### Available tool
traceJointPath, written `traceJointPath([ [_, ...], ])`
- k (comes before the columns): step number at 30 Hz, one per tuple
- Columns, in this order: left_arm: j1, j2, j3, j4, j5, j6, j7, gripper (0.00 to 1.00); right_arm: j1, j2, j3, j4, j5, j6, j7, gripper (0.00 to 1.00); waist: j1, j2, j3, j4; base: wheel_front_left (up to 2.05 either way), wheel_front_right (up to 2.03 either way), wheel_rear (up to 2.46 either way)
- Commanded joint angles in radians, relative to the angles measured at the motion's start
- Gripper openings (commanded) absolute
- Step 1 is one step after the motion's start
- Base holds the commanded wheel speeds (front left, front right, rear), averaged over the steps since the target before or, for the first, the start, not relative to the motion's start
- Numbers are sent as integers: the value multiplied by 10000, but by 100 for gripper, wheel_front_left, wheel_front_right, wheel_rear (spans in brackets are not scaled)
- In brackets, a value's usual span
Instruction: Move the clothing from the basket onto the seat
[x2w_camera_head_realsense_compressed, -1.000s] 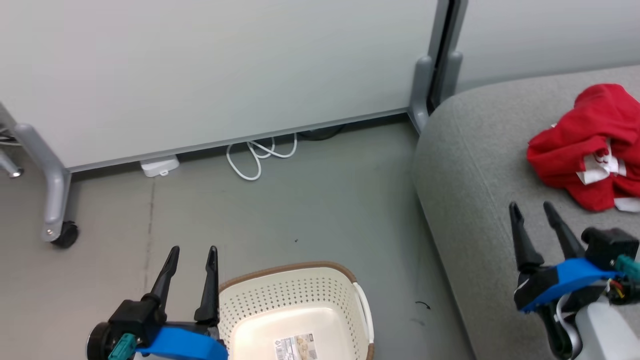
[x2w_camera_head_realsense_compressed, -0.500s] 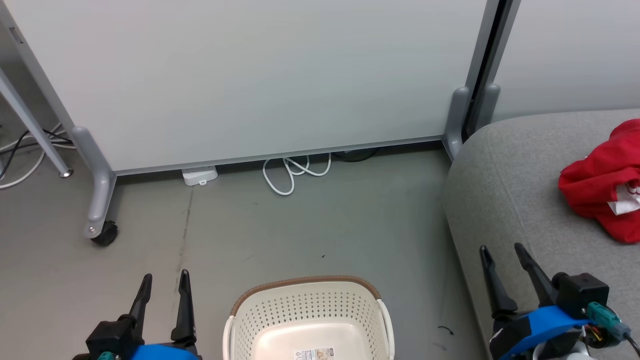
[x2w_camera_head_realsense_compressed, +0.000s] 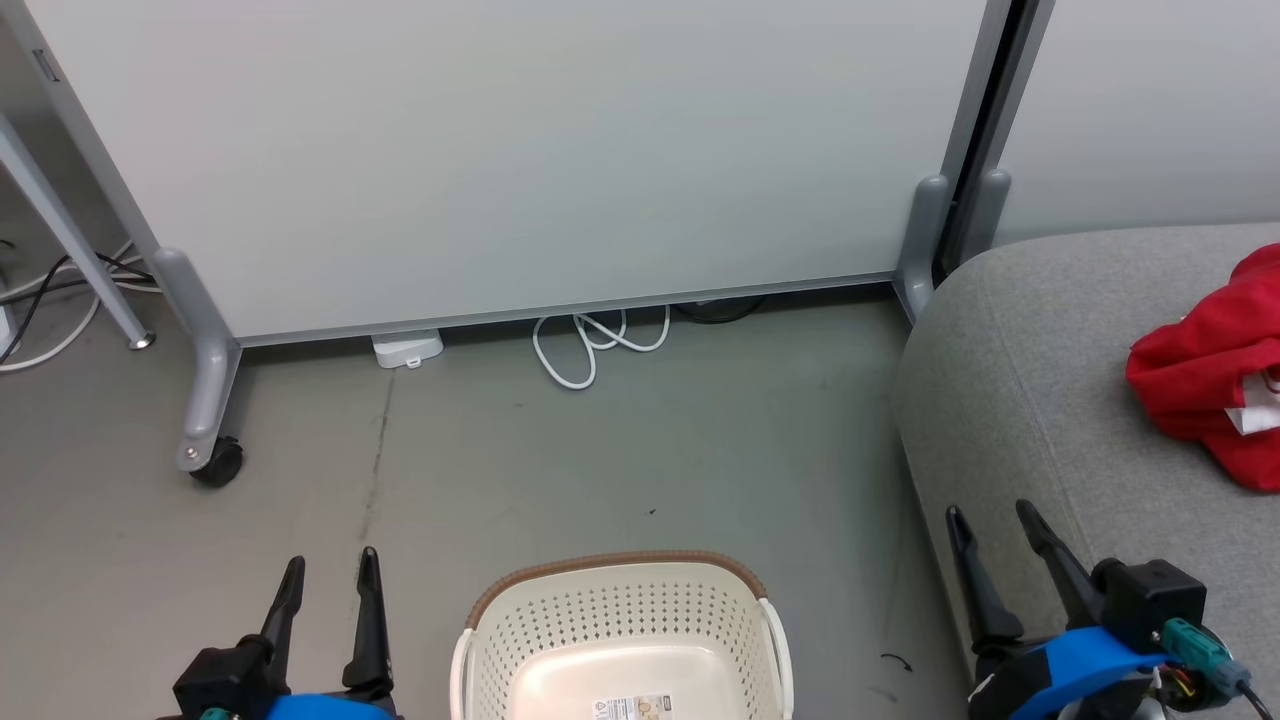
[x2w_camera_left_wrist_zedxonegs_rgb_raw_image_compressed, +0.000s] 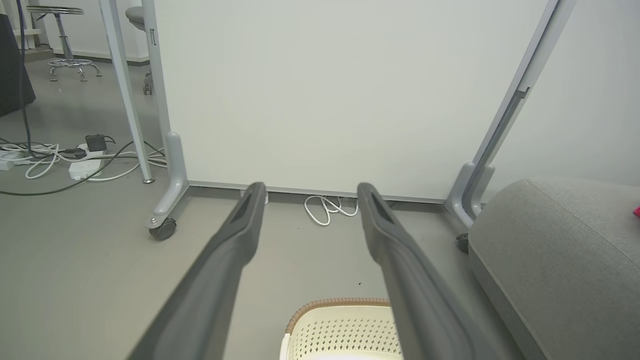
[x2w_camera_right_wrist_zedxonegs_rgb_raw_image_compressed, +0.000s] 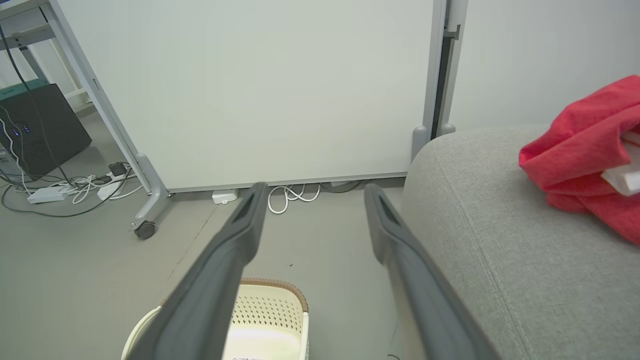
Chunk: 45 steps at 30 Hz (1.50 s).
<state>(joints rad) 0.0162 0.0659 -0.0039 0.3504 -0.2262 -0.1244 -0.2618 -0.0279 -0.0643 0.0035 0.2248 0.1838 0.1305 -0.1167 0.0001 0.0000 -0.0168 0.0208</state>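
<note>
Bright red crumpled fabric clothing (x2w_camera_head_realsense_compressed: 1210, 390) lies on the large grey upholstered couch (x2w_camera_head_realsense_compressed: 1010, 400). Left of the couch, the cream perforated plastic basket (x2w_camera_head_realsense_compressed: 620, 620) looks empty. The camera has swung slightly to the left. The left gripper (x2w_camera_head_realsense_compressed: 333, 556) and right gripper (x2w_camera_head_realsense_compressed: 987, 507) gape wide, holding nothing, so the task is likely finished.

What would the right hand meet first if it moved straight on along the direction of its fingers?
Probably the panel of the white partition. The right hand is open and its line passes left of the seat; depth is unclear.
</note>
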Motion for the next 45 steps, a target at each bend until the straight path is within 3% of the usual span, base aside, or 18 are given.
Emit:
traceJointPath([
  [1, 37, 7, 49, 5, 2, -53, -48, 100, 154, 38, -8, -53, -37, 5, 21, 100, -1, 0, 2, -2, 0, 0, 0],
  [11, 40, -15, -33, 31, -115, -76, -47, 100, 147, 92, 61, -87, 143, 5, 81, 100, -1, 0, 17, -20, 0, 0, 0],
  [12, -2, -20, -46, 37, -95, -15, 4, 0, 14, 65, 57, -28, 185, 0, 86, 0, 0, 0, 18, -21, 0, 0, 0],
  [18, 288, -142, -66, 568, -161, -10, 78, 0, 201, 83, 51, 529, 275, 0, 114, 0, 0, 0, 19, -23, 0, 0, 0],
  [45, -269, -144, 364, 7, -4735, -31, 1308, 0, -173, 102, -368, 392, 4954, 1, 850, 0, 0, 0, 58, -63, 0, 0, 0],
])
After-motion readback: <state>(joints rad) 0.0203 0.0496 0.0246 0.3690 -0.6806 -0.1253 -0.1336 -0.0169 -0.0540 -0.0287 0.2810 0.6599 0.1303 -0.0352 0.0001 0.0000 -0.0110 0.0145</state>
